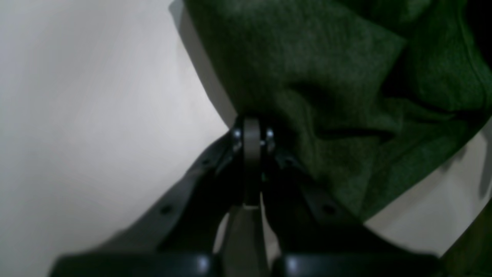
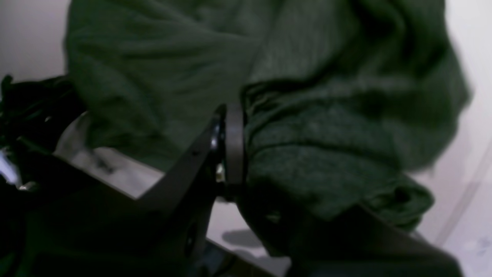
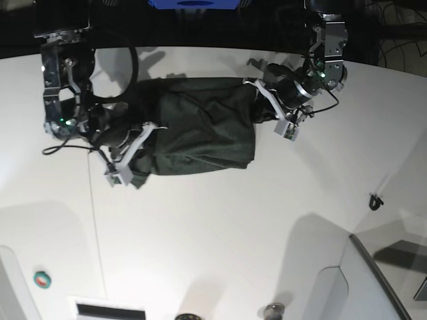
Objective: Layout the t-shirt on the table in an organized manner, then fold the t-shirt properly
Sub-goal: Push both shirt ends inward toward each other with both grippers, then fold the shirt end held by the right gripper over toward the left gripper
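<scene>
Desk [image 3: 220, 220]: big smooth white top filling most of the base view, thin dark seam line [image 3: 95, 220] running down the left part, dark background along the far edge.
Writing: none readable anywhere, no print or tag visible on the cloth, wrist views too blurry for small marks anyway.
T-shirt [image 3: 200, 127]: dark green, bunched into a rough rectangle on the far half of the desk, stretched between the two arms.
Long axis: runs side to side across the base view, one end at each end effector; can't tell which end is collar or hem.
Cloth state: not flat, lots of folds and creases, lower left corner drooping in a lump by the right arm.
Right end effector [image 3: 127, 157]: on the left of the base view, clamped on the shirt's left end; right wrist view shows one dark finger [image 2: 234, 146] pressed against a thick roll of green fabric [image 2: 326, 154], the other side buried under cloth.
Left end effector [image 3: 263, 100]: on the right of the base view, pinched closed on the shirt's right edge; left wrist view shows the tips [image 1: 251, 134] together with fabric [image 1: 307, 77] bunching out from them.
Other stuff: small dark object [image 3: 375, 200] on the desk at right, well apart from the shirt; red and green round button [image 3: 41, 279] near the lower left corner.
</scene>
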Controlling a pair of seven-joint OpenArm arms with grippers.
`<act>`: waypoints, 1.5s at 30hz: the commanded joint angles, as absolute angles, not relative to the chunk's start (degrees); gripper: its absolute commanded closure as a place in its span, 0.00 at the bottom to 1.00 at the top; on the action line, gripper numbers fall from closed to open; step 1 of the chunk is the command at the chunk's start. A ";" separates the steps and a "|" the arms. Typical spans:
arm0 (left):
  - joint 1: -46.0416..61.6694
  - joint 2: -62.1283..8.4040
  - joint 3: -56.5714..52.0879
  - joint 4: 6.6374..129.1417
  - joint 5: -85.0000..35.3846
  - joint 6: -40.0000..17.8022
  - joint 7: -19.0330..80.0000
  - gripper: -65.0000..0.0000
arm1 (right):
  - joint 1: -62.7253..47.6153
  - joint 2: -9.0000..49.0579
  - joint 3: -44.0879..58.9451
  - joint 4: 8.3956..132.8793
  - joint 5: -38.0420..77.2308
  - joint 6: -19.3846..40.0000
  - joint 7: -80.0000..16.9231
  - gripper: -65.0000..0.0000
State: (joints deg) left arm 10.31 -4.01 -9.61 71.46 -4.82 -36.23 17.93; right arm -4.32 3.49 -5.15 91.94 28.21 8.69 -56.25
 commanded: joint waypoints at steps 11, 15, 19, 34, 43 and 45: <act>9.80 -3.38 -6.46 72.22 -4.88 -35.65 18.15 1.00 | -0.22 3.21 -15.69 92.88 28.97 -1.54 -55.34 1.00; 9.63 -3.30 -6.46 72.22 -4.88 -35.65 18.15 1.00 | 0.40 3.12 -19.74 92.70 28.97 -5.67 -54.90 1.00; 9.10 -3.30 -6.46 72.13 -4.88 -35.65 18.42 1.00 | 2.15 2.86 -23.16 91.56 28.97 -7.96 -54.90 1.00; 9.10 -3.30 -6.46 72.13 -4.88 -35.65 18.42 1.00 | 4.26 0.40 -29.23 83.38 28.97 -8.13 -49.36 0.99; 11.65 -5.58 -9.63 78.55 -4.97 -33.54 18.51 1.00 | 4.26 0.40 -32.04 83.74 28.97 -8.13 -48.13 0.49; 12.62 -5.93 -12.88 79.52 -4.97 -33.54 18.59 1.00 | 4.70 0.40 -33.89 83.74 28.97 -8.13 -48.13 0.47</act>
